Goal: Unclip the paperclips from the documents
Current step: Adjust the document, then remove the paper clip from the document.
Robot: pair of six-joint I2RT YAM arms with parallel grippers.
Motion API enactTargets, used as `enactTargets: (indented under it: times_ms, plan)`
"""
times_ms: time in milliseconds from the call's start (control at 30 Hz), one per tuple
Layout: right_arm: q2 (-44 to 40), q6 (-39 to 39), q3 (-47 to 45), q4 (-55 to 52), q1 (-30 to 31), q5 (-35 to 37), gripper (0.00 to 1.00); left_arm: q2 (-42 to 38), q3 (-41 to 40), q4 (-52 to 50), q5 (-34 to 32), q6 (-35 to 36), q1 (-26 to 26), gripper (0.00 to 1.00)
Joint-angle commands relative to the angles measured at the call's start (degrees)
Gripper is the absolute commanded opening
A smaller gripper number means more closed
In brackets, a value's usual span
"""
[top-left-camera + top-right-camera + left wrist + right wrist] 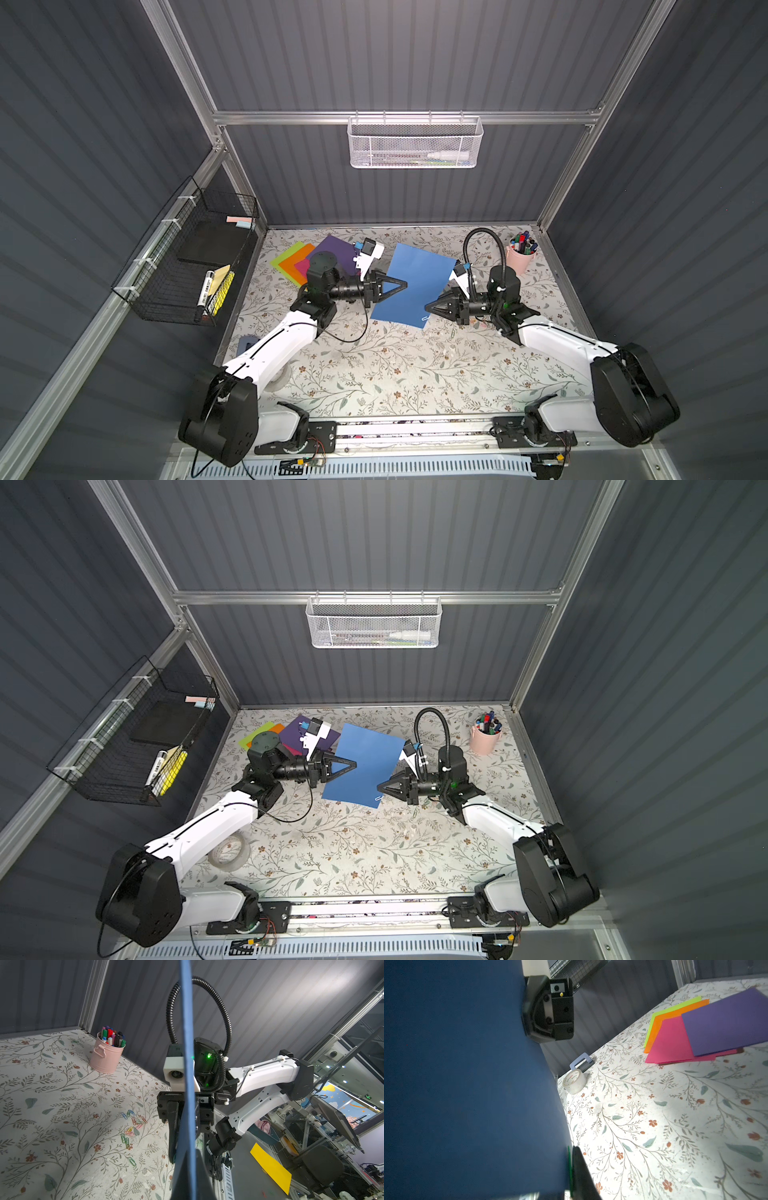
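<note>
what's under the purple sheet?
Under the purple sheet: pink sheets, then orange sheet and lime sheet, fanned out. Their covered parts, and anything on them, are hidden.

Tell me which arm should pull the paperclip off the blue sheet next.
Right. The left gripper is shut on the blue sheet at its opposite edge, steadying it. The right gripper sits just beside the paperclip on the near corner.
</note>
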Motion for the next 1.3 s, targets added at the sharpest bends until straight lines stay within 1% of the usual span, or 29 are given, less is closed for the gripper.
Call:
enactTargets:
  times_ms: [0,67,167,267,433,600,733,1033,1267]
  plan:
    - [-1.1,-0.9,0.5,-2.4,0.2,-1.2,0.16,-1.1,0.7,-0.6,-1.6,1.4,0.3,0.0]
    - [-1.7,-1.6,0.1,-3.6,0.2,-1.0,0.16,-1.1,0.8,-1.0,-1.5,1.8,0.3,0.0]
    - [-2.8,-2.7,-0.4,-4.9,0.2,0.1,0.11,-1.0,0.8,-1.8,-1.2,2.5,0.3,0.0]
    - [-3.6,-4.1,-0.5,-7.4,0.1,1.5,0.08,-1.2,1.1,-3.7,-1.1,4.0,0.3,0.0]
    - [-3.5,-5.2,-0.3,-9.3,-0.3,1.5,0.02,-1.1,1.8,-6.4,-1.3,6.3,0.4,0.0]
    - [-2.6,-6.4,0.1,-11.4,-0.4,1.3,0.03,-1.2,1.9,-6.1,-1.5,6.6,0.9,0.0]
    - [-2.2,-7.4,0.1,-13.0,-0.6,1.6,0.06,-1.3,2.3,-6.3,-1.4,6.8,1.4,0.0]
    - [-1.5,-8.9,0.1,-15.3,-2.0,1.4,0.06,-1.3,2.8,-7.3,-0.7,7.7,2.5,0.0]
    - [-1.0,-9.9,0.6,-17.0,-2.7,0.9,0.1,-1.0,3.2,-7.8,-0.4,8.4,2.8,0.0]
